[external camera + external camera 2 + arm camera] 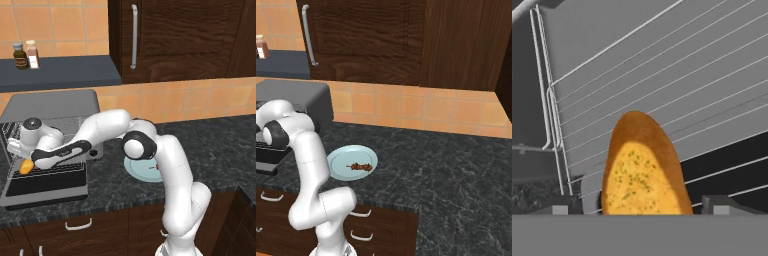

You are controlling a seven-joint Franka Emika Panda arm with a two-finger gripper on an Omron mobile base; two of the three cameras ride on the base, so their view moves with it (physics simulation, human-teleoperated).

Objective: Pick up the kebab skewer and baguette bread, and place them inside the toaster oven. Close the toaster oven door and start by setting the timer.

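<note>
The bread has been delivered into the oven. In the left base view the arm is stretched to the left, and the claw point(24, 159) is seen at the open front of the toaster oven point(55, 105), with the baguette point(26, 167) lying on the rack at its tip. In the hand view the loaf point(643, 170) is seen standing between the two dark fingertips point(722, 204), one on each side of it, with gaps between, so the claw is judged to be open around the bread. Behind the loaf the wire rack point(677, 85) is seen, with the dark door glass below it, which suggests the bread is at the mouth of the oven and already resting on the wires.

The kebab skewer point(359, 166) is left lying on the pale-blue plate point(338, 161) on the dark tabletop point(456, 165), to the right of the oven and well apart from the claw.

The first half of the loading step is therefore judged done. The next move calls for the open claw to be drawn away from the loaf. After that the skewer is to be fetched from the plate, the door shut, and the timer knob turned.
</note>
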